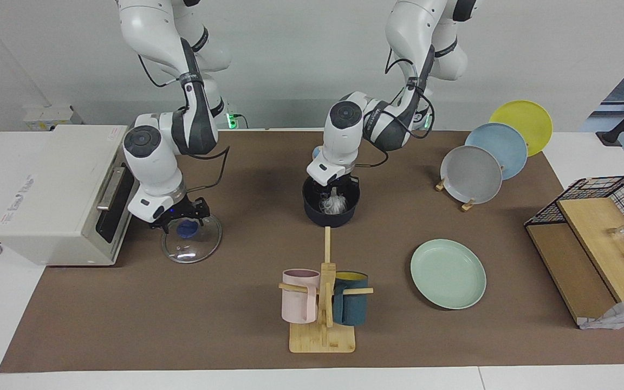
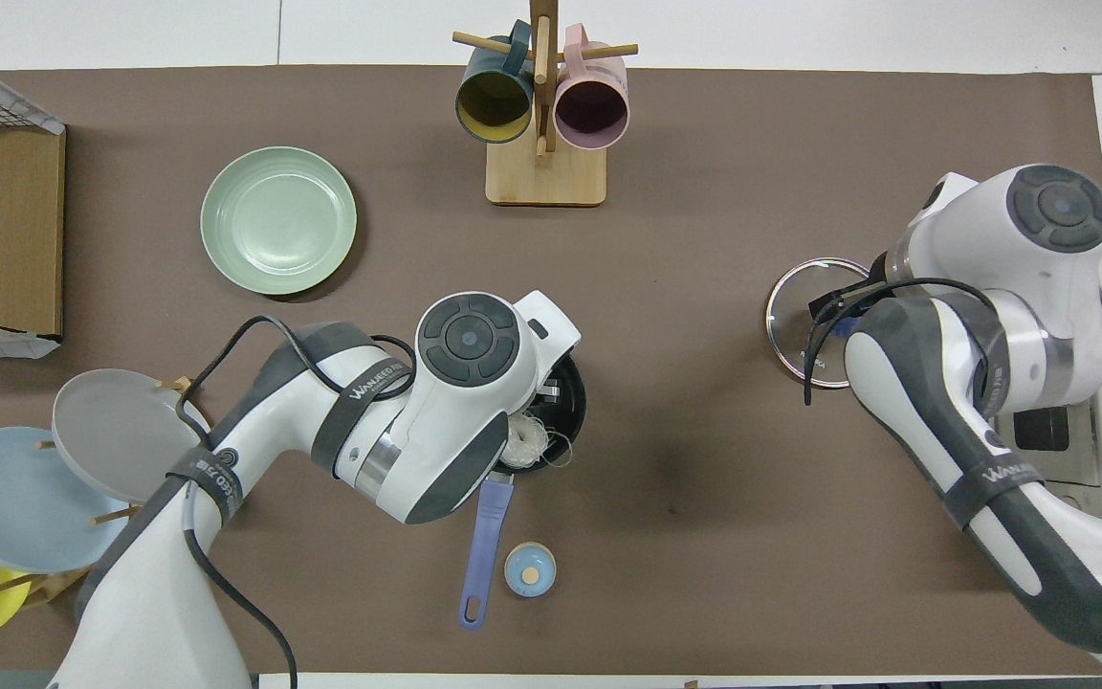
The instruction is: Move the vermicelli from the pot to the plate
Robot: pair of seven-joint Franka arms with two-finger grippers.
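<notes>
**Left tool down in the pot**

A brown mat covers the white bench point(image 1: 507, 346). The facing view shows the left tool point(image 1: 333, 196) inside the pot point(image 1: 329, 216), fingers closed on the vermicelli point(image 1: 333, 206). Only the overhead view shows the pot's blue handle. The plate point(image 1: 448, 273) sits near the pot (toward the left arm's end). The right tool point(image 1: 186, 221) is over the glass lid point(image 1: 192, 245); I cannot tell its grip.

One high camera faces the robots across the table point(image 1: 128, 325); another looks steeply down from above them. Both show most of the tabletop.
</notes>
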